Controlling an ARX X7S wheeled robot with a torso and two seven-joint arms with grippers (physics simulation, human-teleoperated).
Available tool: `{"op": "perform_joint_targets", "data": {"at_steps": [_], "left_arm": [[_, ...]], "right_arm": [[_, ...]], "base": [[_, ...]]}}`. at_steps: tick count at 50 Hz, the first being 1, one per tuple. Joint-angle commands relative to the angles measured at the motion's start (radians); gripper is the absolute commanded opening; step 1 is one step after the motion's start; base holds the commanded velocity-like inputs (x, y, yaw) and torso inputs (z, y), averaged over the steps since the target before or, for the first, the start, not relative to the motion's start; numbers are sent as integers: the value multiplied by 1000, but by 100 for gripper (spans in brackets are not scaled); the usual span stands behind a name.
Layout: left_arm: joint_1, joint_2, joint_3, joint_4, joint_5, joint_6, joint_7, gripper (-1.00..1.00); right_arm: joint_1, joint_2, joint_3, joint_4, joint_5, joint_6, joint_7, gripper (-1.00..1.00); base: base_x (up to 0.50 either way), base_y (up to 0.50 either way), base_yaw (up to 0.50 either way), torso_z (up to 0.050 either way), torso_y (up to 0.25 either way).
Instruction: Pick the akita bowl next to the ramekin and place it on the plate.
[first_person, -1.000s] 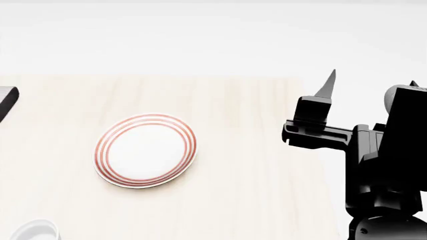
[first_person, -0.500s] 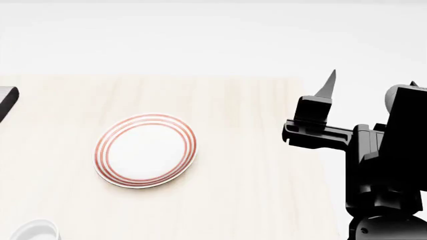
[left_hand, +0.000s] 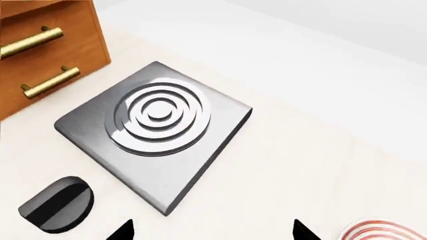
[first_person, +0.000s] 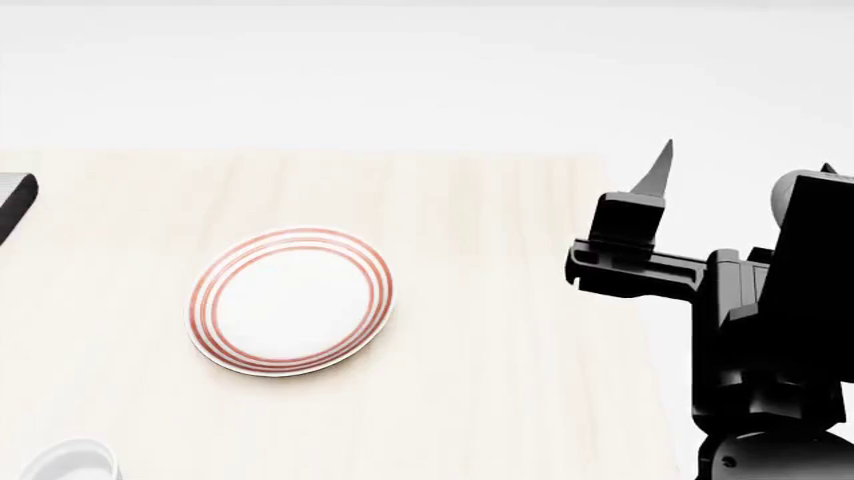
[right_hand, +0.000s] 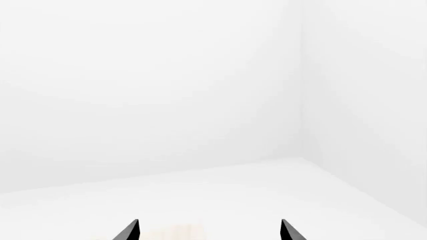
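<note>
The right tool stands raised at the right edge of the head view, black, its thin pointed fingertips aimed upward, nothing between them. In the right wrist view the two dark tips sit wide apart at the bottom of the frame, facing blank white walls and floor, with only a sliver of pale wood between them.

The left tool shows only in its own wrist view, two black tips poking up from the bottom edge, spread well apart and holding nothing.

Past those tips lies the light wooden table. On it, centre-left of that frame, a square grey metal slab with raised concentric rings. At the lower left, a black round knob-like disc sits near the slab's corner. In the upper left, an orange-brown wooden drawer unit with brass bar handles.

The round shallow white plate with red rings around its rim lies flat on the table, left of centre in the head view, nothing on it; its edge peeks in at the wrist frame's lower right. At the head view's bottom left corner, the rim of a white round dish is cut off; what it is cannot be told. No patterned bowl shows in any view.
</note>
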Motion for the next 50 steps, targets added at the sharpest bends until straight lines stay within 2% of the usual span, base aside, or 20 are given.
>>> {"op": "perform_joint_targets", "data": {"at_steps": [1,22,31,50], "left_arm": [[58,26,-82,39,-88,19,-50,100],[132,57,-165,115,-145,59,-106,100],[155,45,-172,141,-163,61,-112,100],[194,19,-240,197,-258,-8,-222,100]], "right_arm": [[5,-17,24,1,-9,6,-13,100],[4,-12,21,4,-1,0,-5,100],[0,-11,19,9,0,-9,-4,100],[-2,-6,13,17,3,-21,0,100]], "base": [[0,0,0,0,0],[0,0,0,0,0],[0,0,0,0,0],[0,0,0,0,0]]}}
